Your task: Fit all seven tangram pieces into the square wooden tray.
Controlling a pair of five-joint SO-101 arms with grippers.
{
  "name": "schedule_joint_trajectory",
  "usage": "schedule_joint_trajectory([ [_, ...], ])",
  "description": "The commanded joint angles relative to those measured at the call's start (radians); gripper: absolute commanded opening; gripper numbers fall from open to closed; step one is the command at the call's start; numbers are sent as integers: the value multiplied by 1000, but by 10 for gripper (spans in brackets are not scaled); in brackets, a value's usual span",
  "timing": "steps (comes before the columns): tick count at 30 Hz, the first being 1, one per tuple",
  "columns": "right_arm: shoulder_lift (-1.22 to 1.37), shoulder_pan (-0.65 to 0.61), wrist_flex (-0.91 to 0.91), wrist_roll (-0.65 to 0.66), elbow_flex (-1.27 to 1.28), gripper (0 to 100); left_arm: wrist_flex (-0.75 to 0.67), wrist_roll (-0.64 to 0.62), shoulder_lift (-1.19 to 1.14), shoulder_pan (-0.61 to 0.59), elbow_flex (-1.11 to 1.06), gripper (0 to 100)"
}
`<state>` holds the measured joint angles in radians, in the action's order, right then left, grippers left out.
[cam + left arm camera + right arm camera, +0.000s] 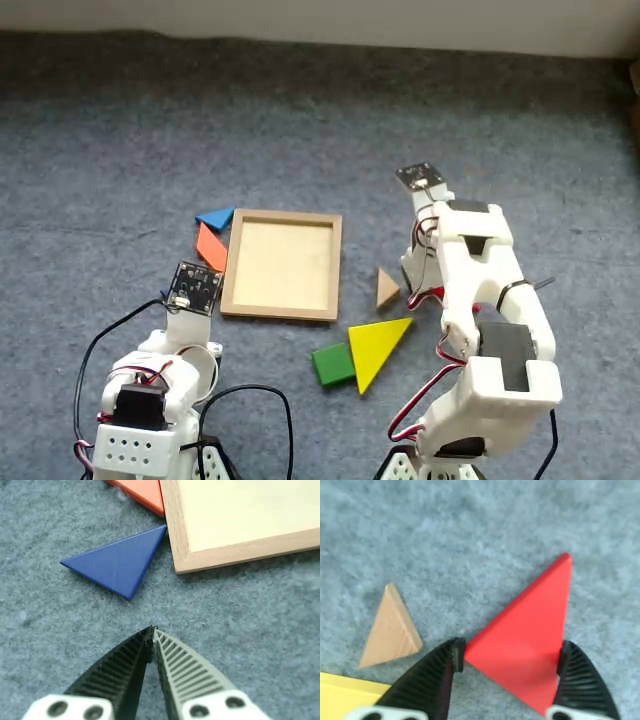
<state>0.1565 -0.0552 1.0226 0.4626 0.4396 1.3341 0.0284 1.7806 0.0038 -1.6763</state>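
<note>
Right now my left gripper (151, 631) is pinched shut, its two fingertips meeting just above the grey carpet (260, 620) with nothing between them. Just ahead of those tips lies the dark blue triangle (117, 562), flat on the carpet, one corner almost at the near corner of the square wooden tray (172, 530). Beyond it, farther from my left gripper, the orange piece (142, 491) lies along the same side of the tray's rim. Farther still, at the tray's far corner, sits the light blue triangle (215, 217).

My right gripper (510, 655) is partly open, with one finger on each side of the red triangle (530, 625), which lies flat on the carpet. One fingertip (455, 655) sits at a corner of the piece, the other at its opposite edge. Between this gripper and the tray lies the small wooden triangle (392, 630). The yellow triangle (375, 345) lies nearer my base, with the green square (332, 363) set against it. All seven pieces lie outside the tray.
</note>
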Motion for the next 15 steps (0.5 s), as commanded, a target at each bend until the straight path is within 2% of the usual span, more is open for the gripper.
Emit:
schedule_joint_trajectory([
  [1,-48,-13,-21,-12,-13,220,6,-11,35,13,-19,5],
  [5,-50,-13,-8,-12,-15,220,6,-11,35,13,-19,5],
  [9,-68,-15,84,-12,-50,220,6,-11,35,13,-19,5],
  [15,-228,-19,142,-18,-101,220,6,-11,35,13,-19,5],
])
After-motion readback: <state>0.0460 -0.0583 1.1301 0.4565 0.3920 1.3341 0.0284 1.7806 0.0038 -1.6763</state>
